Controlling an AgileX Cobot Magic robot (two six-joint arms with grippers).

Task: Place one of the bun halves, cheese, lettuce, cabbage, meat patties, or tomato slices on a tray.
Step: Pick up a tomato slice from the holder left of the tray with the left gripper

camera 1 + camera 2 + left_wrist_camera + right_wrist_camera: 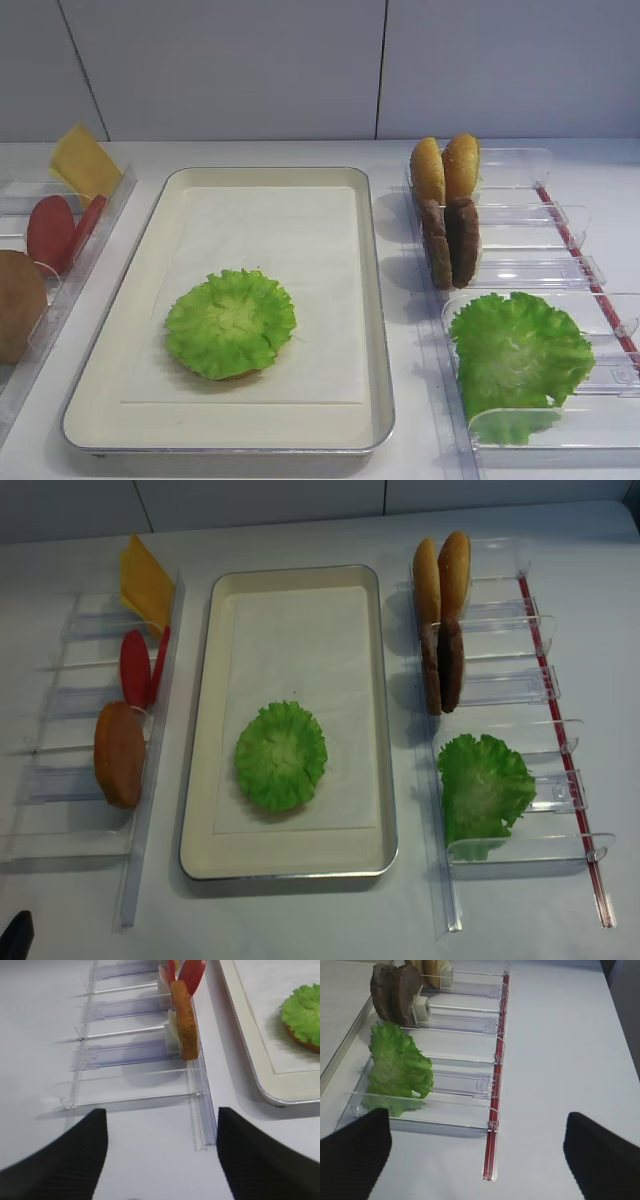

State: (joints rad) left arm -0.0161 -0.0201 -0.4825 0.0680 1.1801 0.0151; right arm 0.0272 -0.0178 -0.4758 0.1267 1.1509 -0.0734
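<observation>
Lettuce [231, 322] round lying on the tray [378, 400]; left gripper [162, 1160] and right gripper [477, 1152] jaws spread apart, holding nothing.

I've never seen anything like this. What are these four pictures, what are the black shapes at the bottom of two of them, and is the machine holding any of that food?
It is a two-armed robot building a burger from toy food. Two pictures look down on the table from above; the other two come from small cameras mounted on each wrist. The black shapes are the fingers of the left pincer and the right pincer. Both stand open with nothing between them, so nothing is held.

In the middle lies the tray, and on it a lettuce leaf covering something orange at its edge, probably a bun half. Clear racks stand on either side. The right one holds bun halves, meat patties and more lettuce. The left one holds cheese, tomato slices and another bun half.
</observation>
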